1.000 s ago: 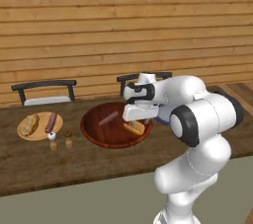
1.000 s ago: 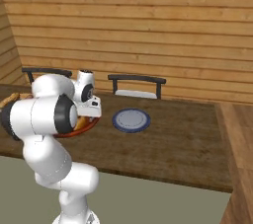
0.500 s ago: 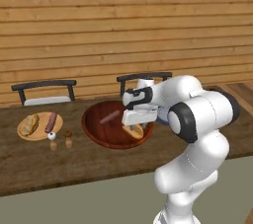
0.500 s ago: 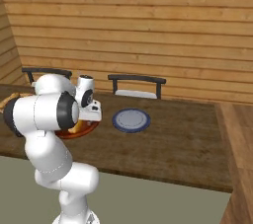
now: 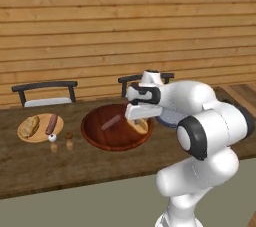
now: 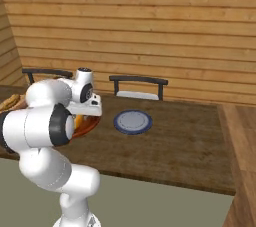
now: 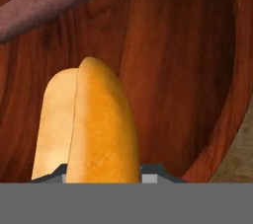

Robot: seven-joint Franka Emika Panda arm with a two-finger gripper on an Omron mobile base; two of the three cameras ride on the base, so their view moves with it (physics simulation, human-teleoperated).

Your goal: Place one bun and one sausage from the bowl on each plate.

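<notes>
While the gripper (image 7: pixel 101 174) sits low over the bowl (image 5: pixel 95 138), its tips flank the near end of the bun (image 7: pixel 91 129) and grip it. Soft and light by its look, the bun would squash under a hard pinch, so a gentle hold across its middle seems best. Beyond it in the bowl lies a sausage (image 5: pixel 111 122). Far left, the tan plate (image 5: pixel 24 133) holds a bun and sausage; the blue-grey plate (image 6: pixel 132 121) is bare.

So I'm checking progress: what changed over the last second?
The gripper came down into the bowl, closed on the bun and began to lift it. The sausage stayed in the bowl, the tan plate stayed loaded and the blue plate bare.
</notes>
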